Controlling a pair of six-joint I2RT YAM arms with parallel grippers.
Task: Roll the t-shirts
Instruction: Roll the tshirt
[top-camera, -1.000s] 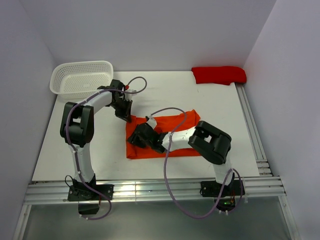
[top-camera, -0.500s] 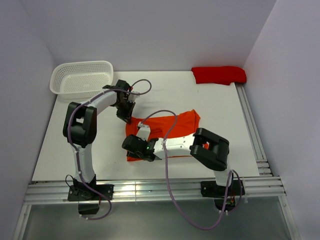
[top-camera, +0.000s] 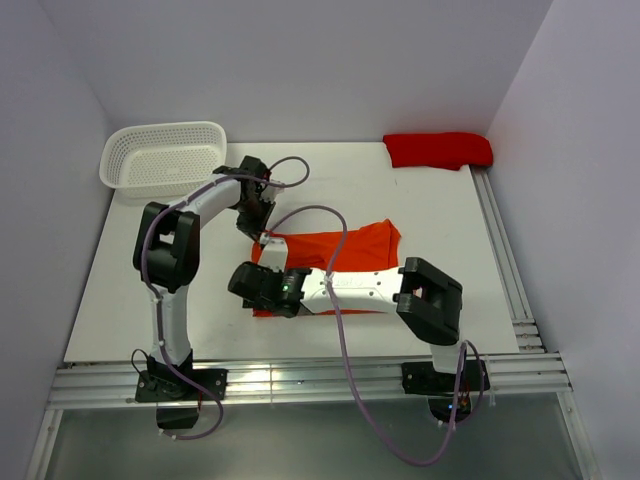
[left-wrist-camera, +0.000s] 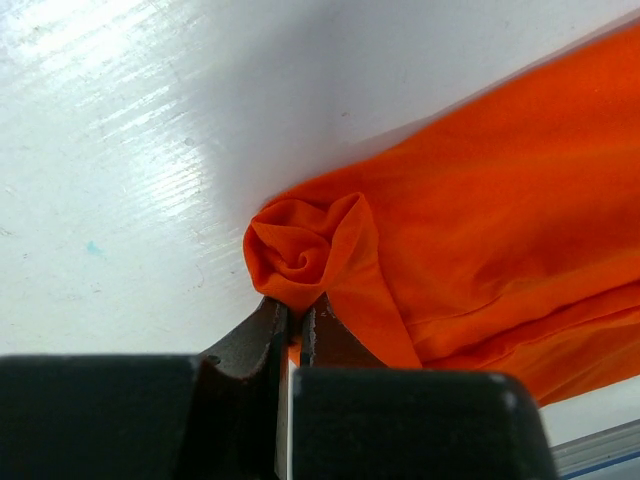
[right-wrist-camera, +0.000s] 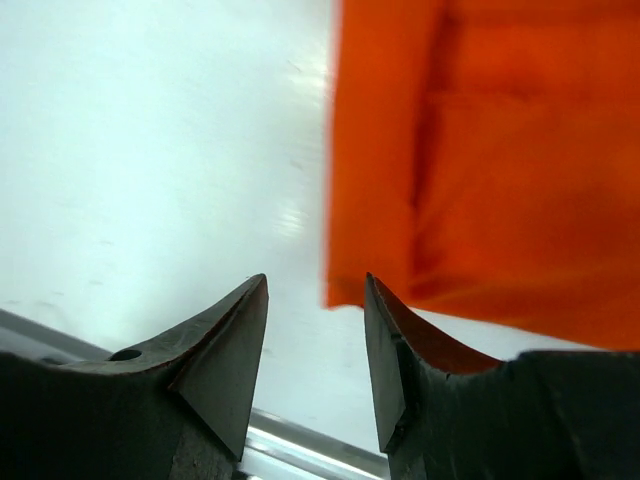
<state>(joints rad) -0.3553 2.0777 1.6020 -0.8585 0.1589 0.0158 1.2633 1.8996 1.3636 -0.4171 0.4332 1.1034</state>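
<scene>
Left of top-view centre, pinching upper corner of the crosswise orange t-shirt (top-camera: 345, 246) with left end effector (left-wrist-camera: 296, 310), facing its lower corner with parted right end effector (right-wrist-camera: 316, 282).

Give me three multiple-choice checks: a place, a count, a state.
1. Where is the red t-shirt? A: far right corner of the table. B: in the basket. C: under the right arm.
2. How many t-shirts show? A: one. B: two. C: three.
3. The left jaws are: A: open. B: shut on the orange t-shirt's corner. C: shut on the basket.
Key: A, it lies by the far right wall; B, one red, one orange; B, left wrist view shows them pinching cloth.
</scene>
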